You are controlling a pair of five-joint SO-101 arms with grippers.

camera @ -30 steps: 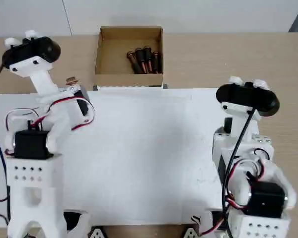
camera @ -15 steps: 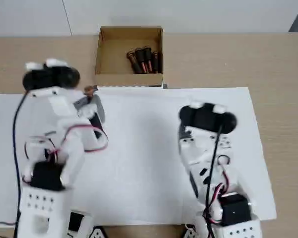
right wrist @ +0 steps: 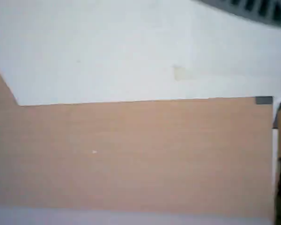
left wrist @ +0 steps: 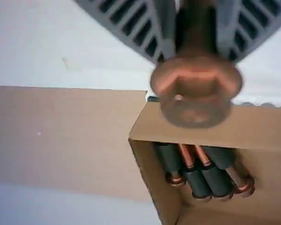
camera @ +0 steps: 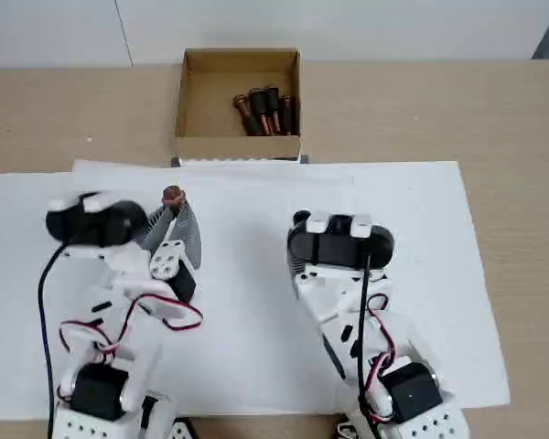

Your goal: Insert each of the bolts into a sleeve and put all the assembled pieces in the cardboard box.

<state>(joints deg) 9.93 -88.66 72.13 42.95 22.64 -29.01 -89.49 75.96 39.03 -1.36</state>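
My left gripper (camera: 172, 208) is shut on a copper bolt (camera: 171, 194) over the white paper, a short way in front of the cardboard box (camera: 190, 101). In the left wrist view the grey fingers (left wrist: 131, 23) clamp the bolt's dark shaft, and its copper head (left wrist: 195, 89) sticks out towards the box (left wrist: 150, 126). Several assembled pieces (camera: 267, 112), dark sleeves with copper bolt heads, lie side by side in the box's right half (left wrist: 201, 173). My right arm (camera: 339, 242) stands over the middle right of the paper with its gripper hidden beneath it.
A large white paper sheet (camera: 421, 229) covers the tabletop in front of the box. Bare wooden table (camera: 412, 110) lies to the right and left of the box. The right wrist view looks over paper (right wrist: 107, 47) and bare wood (right wrist: 131, 154).
My left arm has drawn back from beside the box towards the front, carrying the bolt. My right arm has swung left from the paper's right edge to its middle.
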